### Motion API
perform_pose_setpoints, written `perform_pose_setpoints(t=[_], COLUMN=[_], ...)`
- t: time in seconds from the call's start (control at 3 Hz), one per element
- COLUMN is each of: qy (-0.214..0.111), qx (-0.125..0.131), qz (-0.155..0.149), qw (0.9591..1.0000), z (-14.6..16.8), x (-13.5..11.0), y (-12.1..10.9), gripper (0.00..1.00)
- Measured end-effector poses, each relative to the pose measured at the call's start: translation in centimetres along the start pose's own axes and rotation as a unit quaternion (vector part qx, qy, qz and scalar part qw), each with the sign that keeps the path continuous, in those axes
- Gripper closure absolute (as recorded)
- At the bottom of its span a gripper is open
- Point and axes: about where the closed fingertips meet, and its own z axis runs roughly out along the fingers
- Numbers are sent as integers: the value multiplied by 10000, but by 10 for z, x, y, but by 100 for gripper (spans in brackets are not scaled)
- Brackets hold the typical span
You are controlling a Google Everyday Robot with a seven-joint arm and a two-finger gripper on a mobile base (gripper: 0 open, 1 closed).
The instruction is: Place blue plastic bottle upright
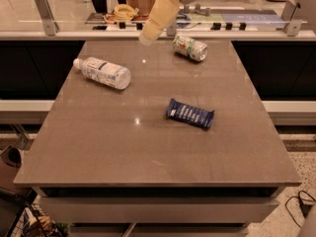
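Observation:
The blue plastic bottle (pixel 103 72) is clear, with a white cap and a white label with bluish print. It lies on its side on the far left part of the table (pixel 98 147), cap pointing left. My gripper (pixel 146 35), at the end of a cream-coloured arm, hangs over the table's far edge. It is to the right of and beyond the bottle, apart from it, and holds nothing that I can see.
A short metal drink can (pixel 190 48) lies on its side at the far right of centre. A flat dark-blue snack wrapper (pixel 190 114) lies mid-table. A rail with posts (pixel 44 14) runs behind the table.

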Motion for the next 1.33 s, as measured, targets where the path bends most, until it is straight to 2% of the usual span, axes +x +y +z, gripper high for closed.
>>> perform_pose_setpoints(t=[0.33, 0.67, 1.0, 1.33], qy=[-7, -43, 35, 261], qx=[27, 21, -21, -3], qz=[-21, -5, 4, -3], qw=[10000, 10000, 10000, 9997], z=[1, 16, 43, 70], x=[-6, -21, -36, -43], y=[-1, 2, 12, 26], gripper=[0, 0, 0, 0])
